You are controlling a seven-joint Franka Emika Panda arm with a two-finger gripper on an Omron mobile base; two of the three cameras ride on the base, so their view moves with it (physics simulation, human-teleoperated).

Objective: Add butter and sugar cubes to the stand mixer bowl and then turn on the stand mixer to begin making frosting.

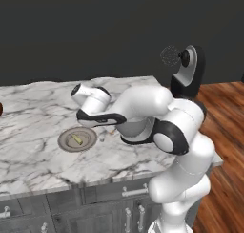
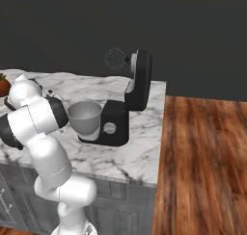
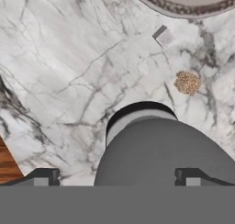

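Sugar cubes [image 3: 187,82] lay on the surface [image 3: 69,58] just ahead of the end effector [image 3: 117,177], whose jaws stood fully open and empty above the stand mixer bowl [image 3: 160,145].

A white marble countertop [image 1: 33,165] veined in grey tops a kitchen island, its far edge meeting a plain dark wall [image 1: 95,31] that takes up the upper half of both base views. Beneath the near edge run grey cabinet fronts [image 1: 105,210] with pale metal handles [image 1: 134,191]. A reddish-brown wooden plank floor [image 2: 202,171] stretches past the countertop's right edge. Light looks even and soft, with no source in sight.
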